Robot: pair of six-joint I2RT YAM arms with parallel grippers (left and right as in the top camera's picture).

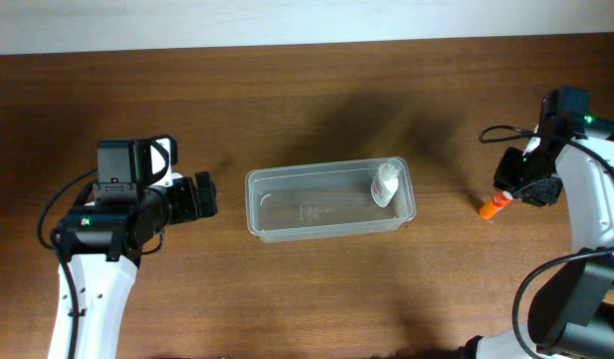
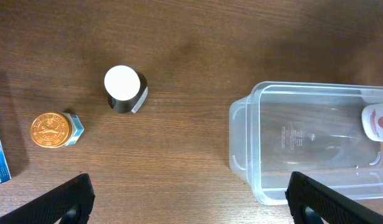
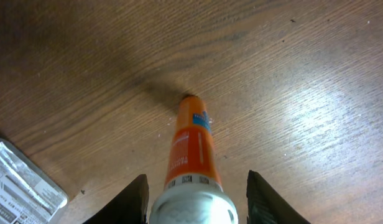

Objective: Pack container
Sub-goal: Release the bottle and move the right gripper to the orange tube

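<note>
The clear rectangular plastic tub (image 1: pixel 327 172) sits mid-table, with a small white bottle (image 1: pixel 386 183) lying at its 3 o'clock end. At the tub's 9 o'clock, the left gripper (image 1: pixel 205 196) gapes wide and holds nothing. Out at 3 o'clock, the right gripper (image 3: pixel 198 199) straddles an orange tube with a white cap (image 3: pixel 191 146); whether it grips the tube, I cannot tell.

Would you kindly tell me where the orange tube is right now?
In the overhead view the orange tube lies right of the container, at the right gripper; the right wrist view shows it between the open jaws.
</note>
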